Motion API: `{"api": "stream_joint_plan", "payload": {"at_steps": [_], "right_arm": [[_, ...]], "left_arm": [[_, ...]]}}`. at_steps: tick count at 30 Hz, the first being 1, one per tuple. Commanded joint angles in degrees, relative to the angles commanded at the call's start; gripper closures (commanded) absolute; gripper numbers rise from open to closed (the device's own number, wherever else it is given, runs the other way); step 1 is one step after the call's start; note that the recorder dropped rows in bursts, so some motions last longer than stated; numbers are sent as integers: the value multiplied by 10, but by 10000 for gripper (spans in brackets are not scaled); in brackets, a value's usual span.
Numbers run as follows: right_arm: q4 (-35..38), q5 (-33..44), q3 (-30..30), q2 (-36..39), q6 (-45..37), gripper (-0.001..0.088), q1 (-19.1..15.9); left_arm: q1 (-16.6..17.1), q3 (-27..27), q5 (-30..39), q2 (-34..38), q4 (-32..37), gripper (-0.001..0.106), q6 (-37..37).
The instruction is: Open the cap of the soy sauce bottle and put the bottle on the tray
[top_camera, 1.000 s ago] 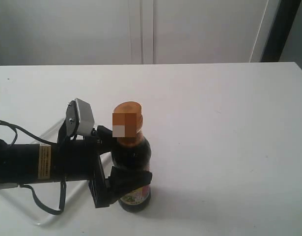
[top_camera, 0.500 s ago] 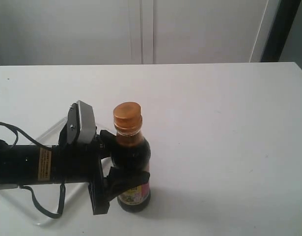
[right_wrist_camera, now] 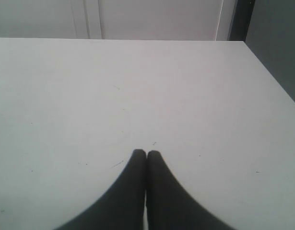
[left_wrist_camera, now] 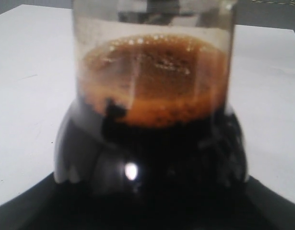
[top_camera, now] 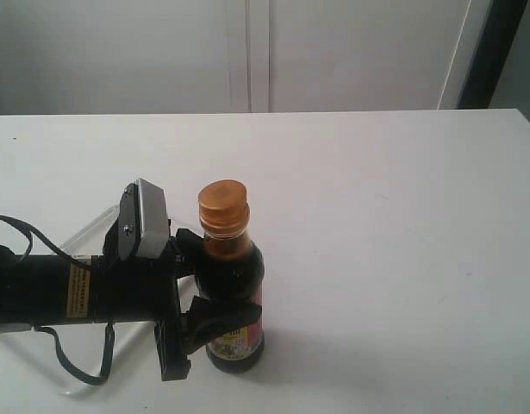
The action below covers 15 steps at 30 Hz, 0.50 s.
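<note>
The soy sauce bottle [top_camera: 233, 274] is upright near the table's front, dark liquid up to its neck and the colourful label low on its body. Its orange-brown cap [top_camera: 223, 205] is down over the neck. My left gripper [top_camera: 220, 283] reaches in from the left and is shut on the bottle's body, one finger behind and one in front. In the left wrist view the bottle [left_wrist_camera: 152, 96] fills the picture, with foam at the liquid's surface. The tray [top_camera: 90, 226] shows only as a translucent rim behind the left arm. My right gripper [right_wrist_camera: 146, 154] is shut on nothing above bare table.
The white table [top_camera: 385, 224] stretches to the right and back to a white wall [top_camera: 247, 52]. A black cable [top_camera: 75, 366] loops under the left arm near the front edge. The right arm is outside the exterior view.
The left arm is still in the same place, and so is the bottle. The grip and the cap are unchanged.
</note>
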Motion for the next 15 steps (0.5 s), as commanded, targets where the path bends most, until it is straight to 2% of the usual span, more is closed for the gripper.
{"api": "stream_joint_plan", "payload": {"at_steps": [4,11,15], "right_arm": [[62,-57,0,0,58,868,0],[63,-160,0,0,69,868,0],[63,-236,0,0,136,868,0]], "left_arm": [[0,0,0,0,0,1053,0],[0,0,0,0,0,1053,3],[0,0,0,0,0,1053,3]]}}
